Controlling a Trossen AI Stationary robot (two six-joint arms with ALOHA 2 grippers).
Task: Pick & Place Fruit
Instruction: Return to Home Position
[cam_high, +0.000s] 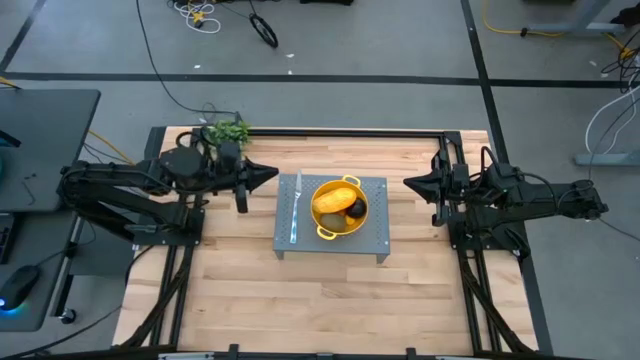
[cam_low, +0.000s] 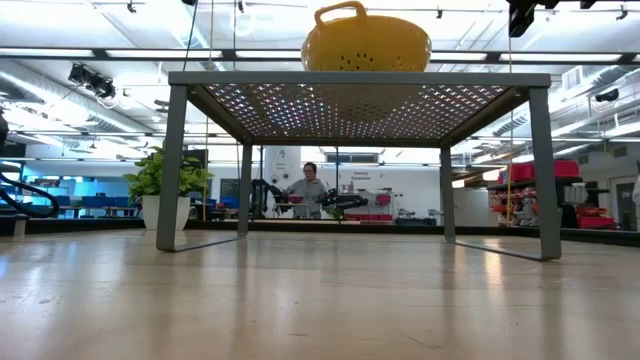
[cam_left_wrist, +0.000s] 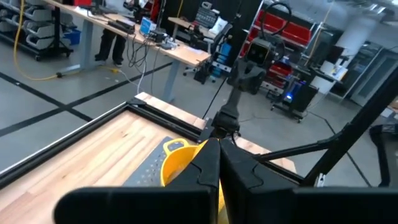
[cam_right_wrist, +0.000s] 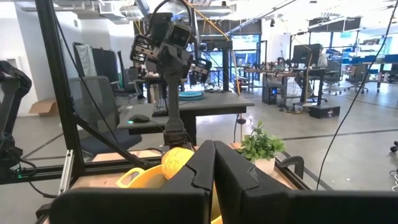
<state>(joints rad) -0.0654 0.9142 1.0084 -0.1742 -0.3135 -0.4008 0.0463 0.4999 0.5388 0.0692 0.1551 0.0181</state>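
1. While both arms lie folded at opposite sides of the table (cam_high: 330, 300), the left gripper (cam_high: 271, 174) points at the left edge of the shelf (cam_high: 375, 240), its tip just beside that edge and not touching.
2. Right gripper (cam_high: 407, 183) points at the shelf's right edge, with a slightly wider gap of bare wood between them.
3. Left pincer: clenched on nothing. Its wrist view shows the two dark fingers (cam_left_wrist: 205, 163) pressed flat together.
4. Right pincer: likewise clenched and empty, its fingers (cam_right_wrist: 200, 163) meeting along one line.
5. Fruit location: inside the yellow strainer bowl (cam_high: 322, 217), which stands on the shelf at mid-table. The mango (cam_high: 332, 199) lies across the bowl's far left side, the plum (cam_high: 356, 208) sits touching it on the right, and a brownish-green fruit (cam_high: 346, 222) shows at the near side. Any smaller pieces beneath cannot be made out.
6. Knife (cam_high: 296, 212) lies flat on the shelf, left of the bowl and parallel to the shelf's left edge, just beside the bowl.
7. Clearances: a broad band of bare wood runs from the shelf's near edge to the table's near edge. The low view shows open space under the shelf between its legs.
8. Leafy plant (cam_high: 228, 131) stands at the far left corner, beside the left arm.
9. One person (cam_low: 308, 188) stands in the room far behind the table.
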